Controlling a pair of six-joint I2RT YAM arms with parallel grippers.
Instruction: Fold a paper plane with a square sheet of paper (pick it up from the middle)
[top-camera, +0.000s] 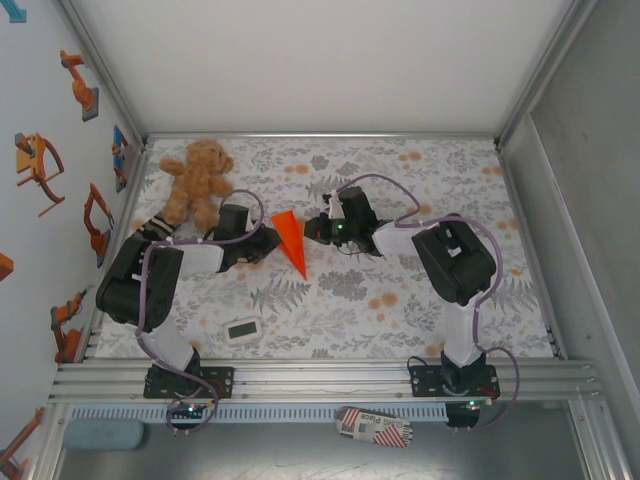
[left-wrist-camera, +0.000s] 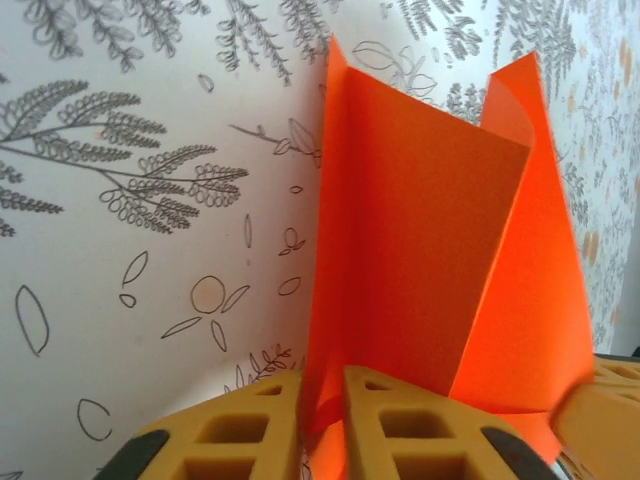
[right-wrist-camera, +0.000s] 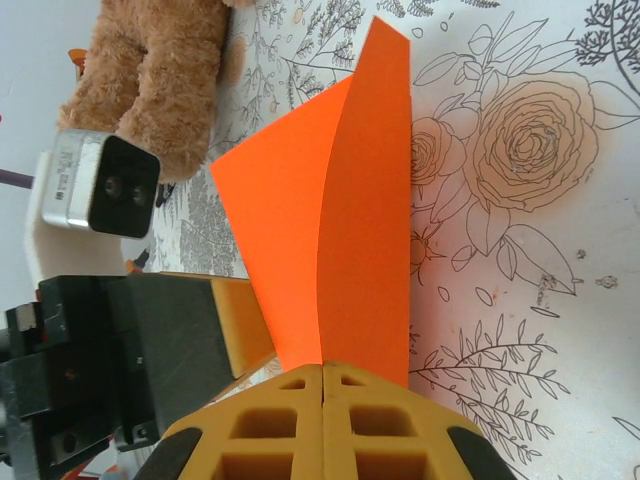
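Top external view: the paper (top-camera: 290, 242) is at mid-table (top-camera: 420, 300), between the two grippers, folded to a narrow pointed form with its tip toward the near edge. The left gripper (top-camera: 270, 243) meets it from the left and the right gripper (top-camera: 313, 228) from the right, slightly farther back. Left wrist view: the yellow pads (left-wrist-camera: 250, 430) are drawn in on a lower fold, with a small gap still open between them as they close on the paper, and two flaps rise from there, one curling away at its upper corner. Right wrist view: the right pads (right-wrist-camera: 390, 425) are pressed together and the paper fans out from their seam, so this gripper is judged to be pinching an edge. Whether the paper touches the table cannot be told. Judgement: the two-sided hold fixes the folded spine so the flaps can be creased or spread without the thin sheet sliding, and gripping near the fold rather than at the loose corners keeps the layers aligned. Risk: if the arms pull apart or twist unevenly, the paper may tear or slip from one pinch. The bear (top-camera: 197, 180) at far left and the timer (top-camera: 243, 330) at near left lie apart from the paper and play no part.
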